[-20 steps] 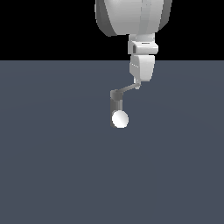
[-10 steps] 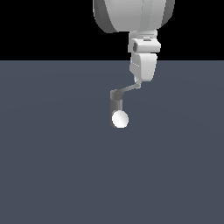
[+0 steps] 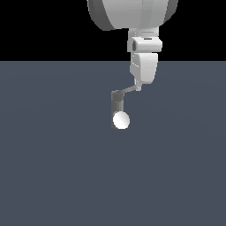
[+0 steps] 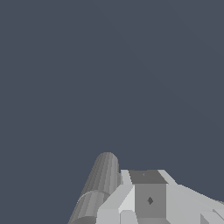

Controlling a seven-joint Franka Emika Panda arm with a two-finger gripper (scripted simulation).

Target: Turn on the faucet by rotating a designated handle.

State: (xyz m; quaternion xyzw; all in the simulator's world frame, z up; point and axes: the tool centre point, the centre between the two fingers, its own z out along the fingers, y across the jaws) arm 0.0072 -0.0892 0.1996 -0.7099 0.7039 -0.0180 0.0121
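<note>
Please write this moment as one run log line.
white gripper: at tip of thin light-grey handle | jaws: cannot tell | grey cylinder faucet: upright

Flat, even simulator lighting in both views; no cast shadows on the slate-blue floor point(image 3: 53, 176), black band above it in the exterior view. White ball point(image 3: 121, 120) renders blown-out, near featureless. Edges crisp, no blur, glare or lens distortion; shading faceted on the cylinder point(image 4: 99, 183).
</note>
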